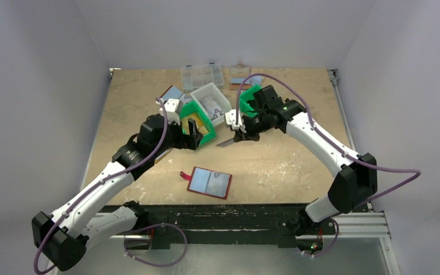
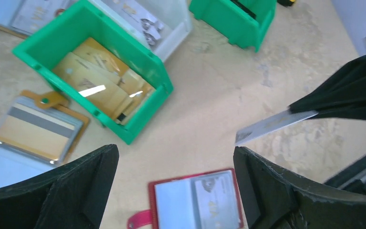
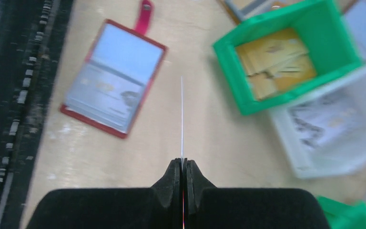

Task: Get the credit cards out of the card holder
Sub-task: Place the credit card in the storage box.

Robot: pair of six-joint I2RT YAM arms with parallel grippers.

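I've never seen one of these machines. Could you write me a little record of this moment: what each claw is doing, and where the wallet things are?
Right gripper: shut on a credit card, held edge-on, clear of the holder
Left gripper: open, empty, beside the green bin
Card holder: lying open on the table, red tab sticking out
Inside holder: another card shows in a pocket
Green bin contents: yellowish cards

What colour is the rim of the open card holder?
Dark red rim on the card holder, with a pinkish-red tab; clearest in the right wrist view.
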